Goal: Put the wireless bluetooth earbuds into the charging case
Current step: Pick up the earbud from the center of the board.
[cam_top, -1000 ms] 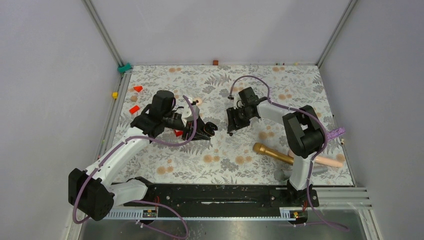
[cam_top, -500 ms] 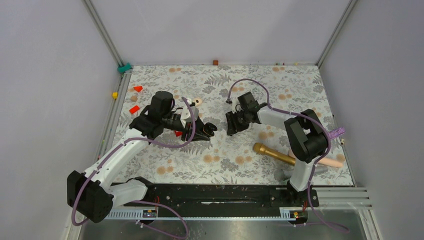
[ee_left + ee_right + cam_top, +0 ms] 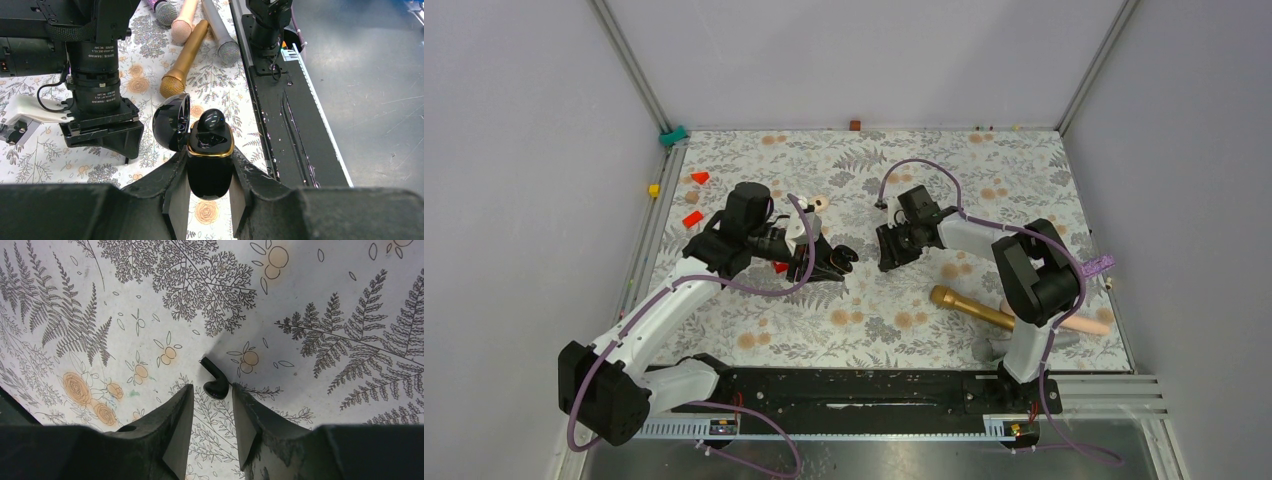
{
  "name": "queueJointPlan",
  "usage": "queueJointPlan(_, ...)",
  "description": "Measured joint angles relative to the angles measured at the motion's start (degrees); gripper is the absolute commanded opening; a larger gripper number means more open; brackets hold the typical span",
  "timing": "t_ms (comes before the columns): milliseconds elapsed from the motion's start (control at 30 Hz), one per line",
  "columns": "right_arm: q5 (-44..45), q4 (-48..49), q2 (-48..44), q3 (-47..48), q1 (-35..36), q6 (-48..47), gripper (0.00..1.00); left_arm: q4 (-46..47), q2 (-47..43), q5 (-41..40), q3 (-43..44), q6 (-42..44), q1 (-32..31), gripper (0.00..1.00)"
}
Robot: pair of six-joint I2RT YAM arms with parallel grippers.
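My left gripper (image 3: 210,197) is shut on the black charging case (image 3: 210,162) with a gold rim. Its lid (image 3: 171,122) stands open to the left and one black earbud (image 3: 210,120) sits in the case. In the top view the case (image 3: 842,256) is held near the table's middle. My right gripper (image 3: 212,399) is open and low over the cloth. A second black earbud (image 3: 215,381) lies on the cloth just at its fingertips, close to the right finger (image 3: 245,410). In the top view the right gripper (image 3: 890,250) is just right of the case.
A gold microphone (image 3: 969,307) and a pink one (image 3: 1084,322) lie at the front right, with a purple part (image 3: 1096,266) at the right edge. Orange-red triangular bits (image 3: 692,218) lie at the back left. A small pale object (image 3: 818,203) lies behind the left gripper.
The right gripper has moved a little toward the front of the table, still low over the cloth. The left gripper holds the case nearly still.
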Motion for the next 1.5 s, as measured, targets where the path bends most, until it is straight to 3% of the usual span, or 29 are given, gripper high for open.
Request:
queueJointPlan(300,0.90,-0.22,0.07,0.00,0.42,0.11,0.30,0.00,-0.02,-0.07,0.00,0.13,0.00,0.00)
queueJointPlan(700,2.10,-2.62,-1.55,0.09,0.59,-0.94,0.29,0.00,0.00,-0.09,0.00,0.17,0.00,0.00)
queueJointPlan(1500,6.95,-26.25,-31.39,11.80,0.98,-15.52,0.29,1.73,6.14,-6.97,0.00,-2.27,-3.63,0.00)
